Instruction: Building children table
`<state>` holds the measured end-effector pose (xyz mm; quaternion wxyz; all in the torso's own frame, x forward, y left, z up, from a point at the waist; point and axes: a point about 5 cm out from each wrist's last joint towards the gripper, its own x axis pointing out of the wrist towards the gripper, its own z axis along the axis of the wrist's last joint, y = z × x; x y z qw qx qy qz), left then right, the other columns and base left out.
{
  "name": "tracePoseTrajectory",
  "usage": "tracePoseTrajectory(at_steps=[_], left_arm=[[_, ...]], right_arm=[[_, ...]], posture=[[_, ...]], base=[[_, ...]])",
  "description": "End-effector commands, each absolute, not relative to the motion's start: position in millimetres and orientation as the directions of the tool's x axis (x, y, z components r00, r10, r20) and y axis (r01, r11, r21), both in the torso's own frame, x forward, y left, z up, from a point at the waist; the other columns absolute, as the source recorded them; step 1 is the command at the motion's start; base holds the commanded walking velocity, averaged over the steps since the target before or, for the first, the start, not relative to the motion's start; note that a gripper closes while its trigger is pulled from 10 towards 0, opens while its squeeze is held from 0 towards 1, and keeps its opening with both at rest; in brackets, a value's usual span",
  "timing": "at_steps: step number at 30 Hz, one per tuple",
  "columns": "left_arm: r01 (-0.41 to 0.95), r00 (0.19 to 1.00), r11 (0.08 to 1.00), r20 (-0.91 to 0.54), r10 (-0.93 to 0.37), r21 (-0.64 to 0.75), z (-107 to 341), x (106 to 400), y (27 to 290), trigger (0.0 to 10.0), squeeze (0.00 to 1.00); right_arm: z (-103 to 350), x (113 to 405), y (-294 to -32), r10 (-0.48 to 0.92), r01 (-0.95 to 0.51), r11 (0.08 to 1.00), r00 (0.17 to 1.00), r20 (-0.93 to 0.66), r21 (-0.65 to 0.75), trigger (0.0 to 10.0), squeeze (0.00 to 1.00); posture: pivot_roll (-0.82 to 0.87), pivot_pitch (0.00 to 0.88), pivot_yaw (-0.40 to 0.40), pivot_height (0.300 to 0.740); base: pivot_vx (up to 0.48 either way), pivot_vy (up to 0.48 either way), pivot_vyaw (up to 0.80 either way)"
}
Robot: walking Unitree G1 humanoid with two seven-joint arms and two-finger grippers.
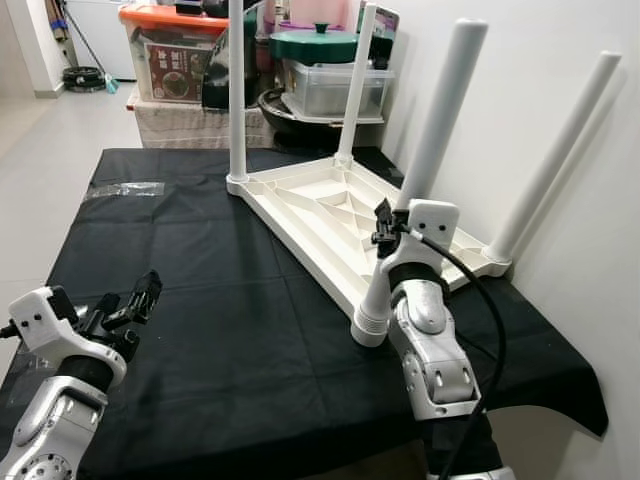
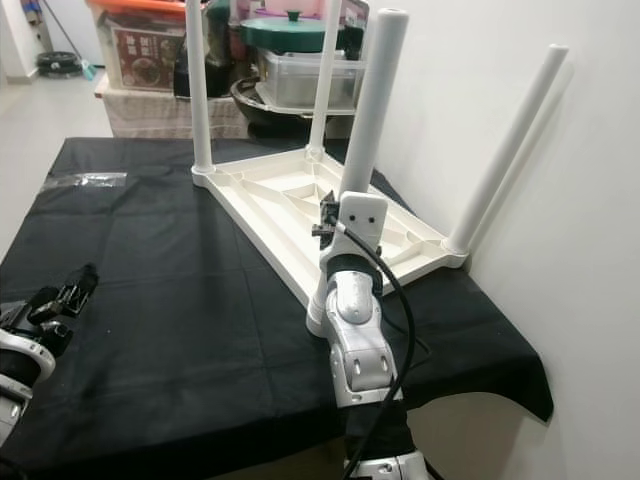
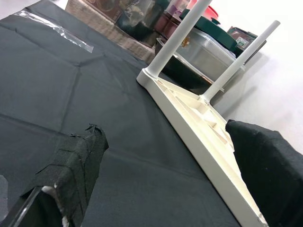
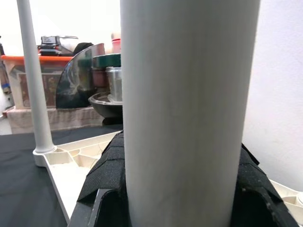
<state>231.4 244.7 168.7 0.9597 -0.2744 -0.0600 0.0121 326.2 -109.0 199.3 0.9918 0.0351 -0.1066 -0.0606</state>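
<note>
Left eye view: a white children table [image 1: 330,215] lies upside down on a table covered with a black cloth [image 1: 200,290], its four white legs pointing up. The right pincer [image 1: 385,232] is clamped on the nearest leg [image 1: 425,170], partway up, well above the tabletop's corner; the silver right arm rises to it from below. The left pincer [image 1: 140,298] hovers over the cloth at the near left, fingers apart, well apart from the children table. A strip of clear tape [image 1: 125,188] lies on the cloth at the far left. Behind the table, an orange-lidded clear bin [image 1: 170,50] holds packaged goods, and a clear box [image 1: 335,88] sits under a green pot lid [image 1: 315,42]; what the box holds cannot be made out

Right eye view: the same scene; the far right leg [image 2: 510,150] stands near the white wall [image 2: 580,200]

Left wrist view: two black padded fingers [image 3: 78,170] frame the cloth with a wide gap between them; the upturned tabletop's ribbed underside [image 3: 189,113] and two far legs lie beyond, with the bins stacked behind

Right wrist view: the gripped leg [image 4: 189,109] stands upright just before the camera, black pads [image 4: 106,175] pressed to both its sides; another leg [image 4: 35,80] stands at the far corner, and a dark bowl [image 4: 102,101] sits among the stacked containers
</note>
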Motion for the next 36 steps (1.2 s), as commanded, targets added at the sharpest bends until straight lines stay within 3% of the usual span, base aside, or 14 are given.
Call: tracePoseTrajectory(at_steps=[1, 12, 36], left_arm=[[0.009, 0.993, 0.847, 0.107, 0.057, -0.531, 167, 232, 243, 10.0, 0.0], [0.013, 0.993, 0.848, 0.11, 0.054, -0.53, 169, 234, 243, 10.0, 0.0], [0.022, 0.993, 0.848, 0.112, 0.044, -0.53, 168, 237, 241, 10.0, 0.0]], right_arm=[[160, 323, -124, -0.205, 0.204, 0.978, 0.978, 0.034, 0.051, 0.0, 0.0], [165, 318, -122, -0.25, 0.247, 0.967, 0.967, 0.053, 0.061, 0.0, 0.0], [176, 316, -114, -0.196, 0.196, 0.981, 0.972, 0.13, 0.018, 0.0, 0.0]], posture=[[0.01, 0.0, -0.109, 0.74], [0.01, 0.0, -0.105, 0.74], [0.0, 0.0, -0.104, 0.74]], base=[[0.0, 0.0, 0.0], [0.0, 0.0, 0.0], [0.0, 0.0, 0.0]])
